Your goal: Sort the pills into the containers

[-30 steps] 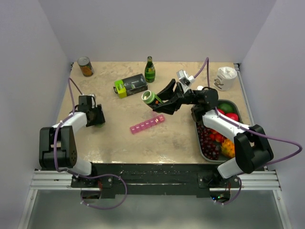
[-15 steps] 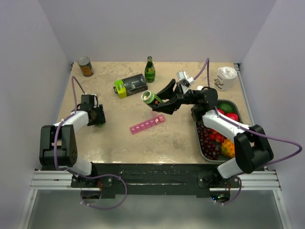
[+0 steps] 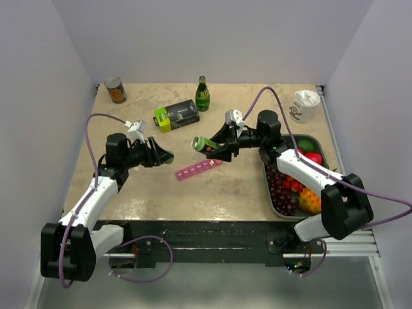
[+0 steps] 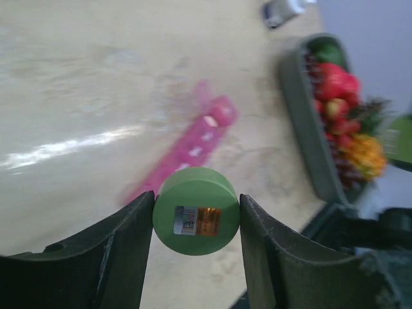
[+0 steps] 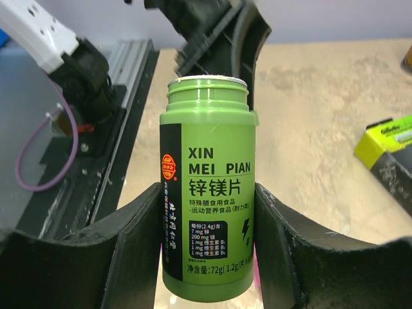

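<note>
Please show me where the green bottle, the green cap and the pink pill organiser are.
green bottle [image 5: 206, 212]: right wrist view, on its label.
green cap [image 4: 196, 211]: left wrist view, on its flat face.
pink pill organiser [image 3: 199, 168]: top view, middle of the strip.

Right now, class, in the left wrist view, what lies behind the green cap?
The pink pill organiser lies on the table behind the green cap; the cap covers its near end.
</note>
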Controlling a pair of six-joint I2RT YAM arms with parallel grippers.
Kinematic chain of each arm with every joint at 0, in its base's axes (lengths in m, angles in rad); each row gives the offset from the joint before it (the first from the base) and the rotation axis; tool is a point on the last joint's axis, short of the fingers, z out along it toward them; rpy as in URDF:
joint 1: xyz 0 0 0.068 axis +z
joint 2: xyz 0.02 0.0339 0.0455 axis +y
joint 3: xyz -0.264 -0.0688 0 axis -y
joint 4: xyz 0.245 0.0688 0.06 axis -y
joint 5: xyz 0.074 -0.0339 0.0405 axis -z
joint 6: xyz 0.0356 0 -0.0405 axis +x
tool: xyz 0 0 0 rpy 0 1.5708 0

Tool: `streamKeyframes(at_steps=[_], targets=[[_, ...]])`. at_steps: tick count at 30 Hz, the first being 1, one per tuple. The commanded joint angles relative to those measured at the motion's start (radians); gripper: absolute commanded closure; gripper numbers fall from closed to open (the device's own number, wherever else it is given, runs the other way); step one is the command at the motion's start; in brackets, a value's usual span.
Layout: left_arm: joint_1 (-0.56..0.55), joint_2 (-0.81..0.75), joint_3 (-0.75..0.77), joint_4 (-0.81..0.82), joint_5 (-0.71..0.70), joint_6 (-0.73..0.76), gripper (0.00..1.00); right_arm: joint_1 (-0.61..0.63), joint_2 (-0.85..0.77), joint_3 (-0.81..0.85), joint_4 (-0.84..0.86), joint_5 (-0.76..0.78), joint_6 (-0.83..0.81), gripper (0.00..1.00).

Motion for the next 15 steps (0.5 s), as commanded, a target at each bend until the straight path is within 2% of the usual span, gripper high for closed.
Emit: streamKeyframes(at_steps=[1,6,11,12,15], targets=[[-0.045,-0.062,-0.077,0.299,0.250,-0.259,0.85,-0.001,-0.069,0.038,-0.235,0.036,-0.250,1.00],[-0.068,-0.072,-0.144,0.526,0.314,-0.446,0.86,-0.001,-0.069,0.031,-0.321,0.076,-0.315,1.00],[-0.106,-0.052,-0.173,0.659,0.317,-0.561,0.86,0.008,-0.060,0.023,-0.323,0.097,-0.327,1.00],[-0.110,-0.046,-0.189,0.730,0.317,-0.586,0.86,0.010,-0.060,0.022,-0.319,0.100,-0.326,1.00],[-0.126,-0.030,-0.192,0.783,0.318,-0.631,0.86,0.020,-0.049,0.018,-0.321,0.113,-0.335,1.00]])
